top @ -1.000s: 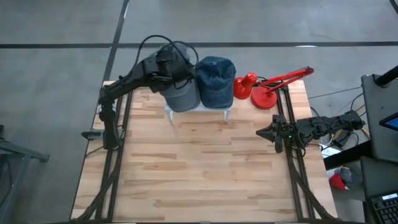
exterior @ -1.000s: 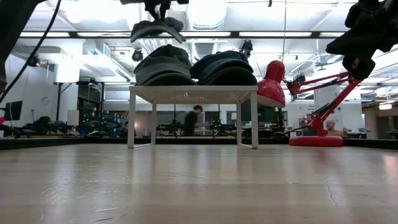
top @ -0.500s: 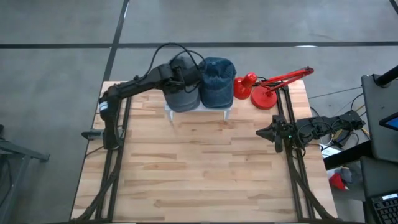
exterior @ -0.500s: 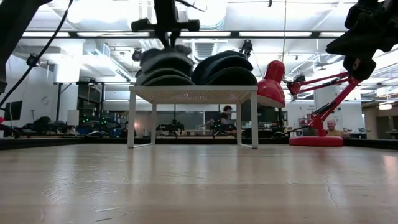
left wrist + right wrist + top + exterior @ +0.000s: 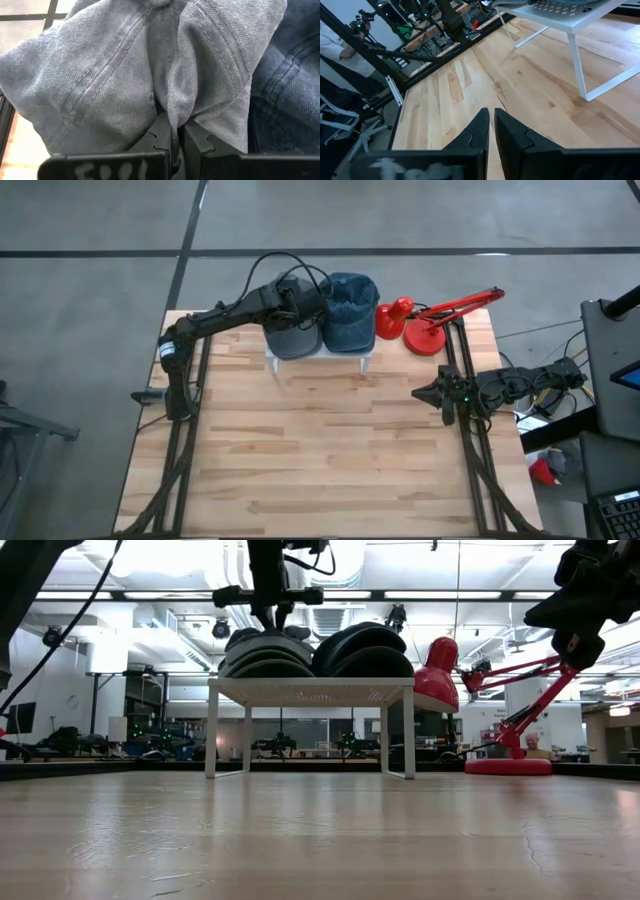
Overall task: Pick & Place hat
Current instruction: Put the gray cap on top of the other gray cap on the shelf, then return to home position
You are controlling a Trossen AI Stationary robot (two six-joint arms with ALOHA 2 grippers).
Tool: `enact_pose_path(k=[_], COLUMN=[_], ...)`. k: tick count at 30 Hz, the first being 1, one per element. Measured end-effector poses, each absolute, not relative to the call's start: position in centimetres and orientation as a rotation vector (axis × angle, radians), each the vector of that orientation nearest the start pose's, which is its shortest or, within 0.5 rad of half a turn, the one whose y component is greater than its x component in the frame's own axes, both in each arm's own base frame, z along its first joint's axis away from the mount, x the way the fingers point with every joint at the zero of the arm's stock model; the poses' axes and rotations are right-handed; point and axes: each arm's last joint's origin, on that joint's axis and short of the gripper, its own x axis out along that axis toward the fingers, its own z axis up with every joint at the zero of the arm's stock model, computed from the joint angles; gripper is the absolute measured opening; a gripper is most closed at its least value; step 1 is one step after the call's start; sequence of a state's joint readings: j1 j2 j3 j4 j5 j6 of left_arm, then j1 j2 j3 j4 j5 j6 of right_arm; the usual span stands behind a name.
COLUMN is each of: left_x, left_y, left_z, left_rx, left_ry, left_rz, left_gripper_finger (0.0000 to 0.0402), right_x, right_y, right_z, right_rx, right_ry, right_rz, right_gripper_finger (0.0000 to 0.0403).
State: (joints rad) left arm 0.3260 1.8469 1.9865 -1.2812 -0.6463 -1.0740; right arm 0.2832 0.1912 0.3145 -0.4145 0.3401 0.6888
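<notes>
While the left gripper [image 5: 176, 136] is pinching a fold of the grey hat [image 5: 125, 75], its dark fingers are sitting nearly together on the ribbed, stitched twill. That soft domed hat is resting atop the white perforated metal rack [image 5: 310, 695] at the table's far edge, touching a blue denim hat [image 5: 348, 310]. Right gripper [image 5: 490, 131] is hovering over the wood-plank table [image 5: 330, 440] at its right side, fingers pressed together, holding nothing.

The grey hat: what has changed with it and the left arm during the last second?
The left gripper carried the grey hat down onto the stack on the white rack, fingers pinching a fold. The blue hat, red lamp and right gripper stayed.
</notes>
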Motion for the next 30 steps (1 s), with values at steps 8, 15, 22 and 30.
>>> enact_pose_path(k=[8, 15, 22, 30], left_x=[34.0, 33.7, 32.5, 30.9], left_y=[13.3, 13.1, 12.7, 12.1], left_z=[36.8, 37.3, 39.0, 41.1], left_rx=[-0.674, -0.662, -0.679, -0.683], left_ry=[0.587, 0.594, 0.539, 0.474], left_rz=[1.356, 1.328, 1.305, 1.269], left_gripper_finger=[0.0054, 0.0119, 0.0189, 0.0224], right_x=[8.7, 8.7, 8.7, 8.7], right_y=[1.5, 1.5, 1.5, 1.5], right_z=[21.6, 21.6, 21.6, 21.6], right_rx=[0.595, 0.595, 0.595, 0.595], right_ry=[0.245, 0.245, 0.245, 0.245], right_rz=[-0.149, -0.149, -0.149, -0.149], right_gripper_finger=[0.0027, 0.0027, 0.0027, 0.0027])
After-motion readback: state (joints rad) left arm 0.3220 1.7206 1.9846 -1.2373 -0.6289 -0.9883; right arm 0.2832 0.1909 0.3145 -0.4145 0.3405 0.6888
